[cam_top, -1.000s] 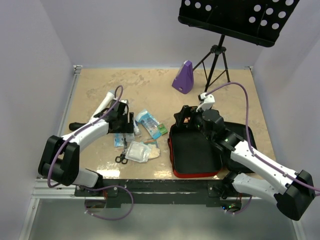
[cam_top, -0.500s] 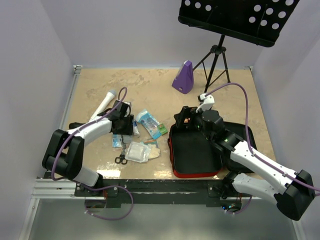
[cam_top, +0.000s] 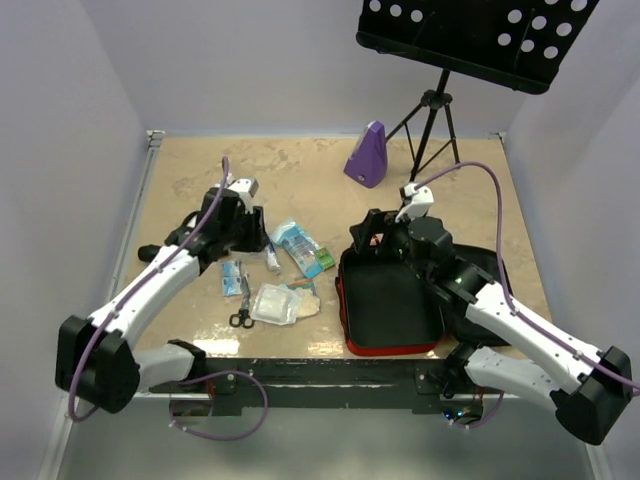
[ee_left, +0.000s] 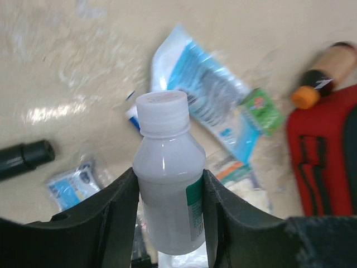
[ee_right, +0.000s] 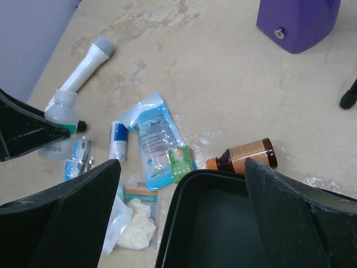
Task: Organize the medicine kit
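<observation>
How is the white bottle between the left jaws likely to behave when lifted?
The white bottle looks like smooth, glossy plastic, so it may slip in the jaws. It seems rigid rather than floppy. Being tall and narrow, it could tip if stood up, then roll.

arms (cam_top: pixel 152 285): white shells, black joints | cables (cam_top: pixel 465 165): purple, looping off each wrist | fingers (ee_left: pixel 106 223): chunky matte black, pretty plain tbh
</observation>
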